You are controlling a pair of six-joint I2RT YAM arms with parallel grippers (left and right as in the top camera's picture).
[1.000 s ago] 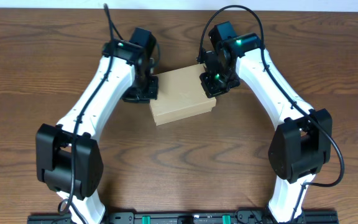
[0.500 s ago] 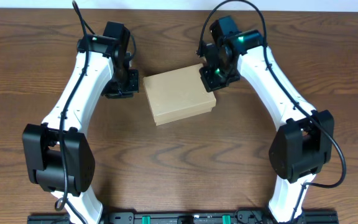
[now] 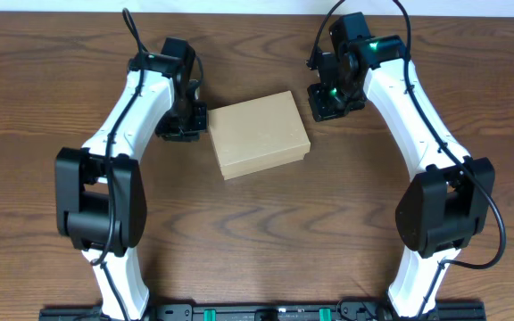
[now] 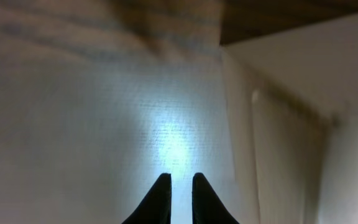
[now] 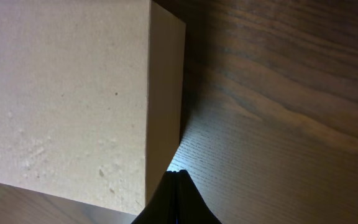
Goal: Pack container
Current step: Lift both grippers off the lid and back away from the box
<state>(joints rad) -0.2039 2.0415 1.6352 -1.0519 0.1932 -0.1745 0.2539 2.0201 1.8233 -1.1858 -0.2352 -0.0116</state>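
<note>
Overhead: the box [image 3: 260, 134] sits mid tabletop [image 3: 257, 241], a bit skewed, lid down flat, so imo the packing part is prob done or close to it. No other items in sight. One arm is at each short end. The left pincer [image 3: 184, 125] is just beside the box's left edge and the right pincer [image 3: 328, 100] is near its top right corner, not touching afaict. Looks like they flank it so either one can nudge or press the lid w/o reaching across.

Left wrist cam: fingers [image 4: 160, 200] are all but closed, only a thin slit between them, nothing in it. They're low over the tabletop w/ the box wall off to the right.

Right wrist cam: that pincer [image 5: 176, 200] is fully closed, tips together, empty. It's pointing at the tabletop right next to the box's side wall [image 5: 164, 93], prob parked clear of it.
</note>
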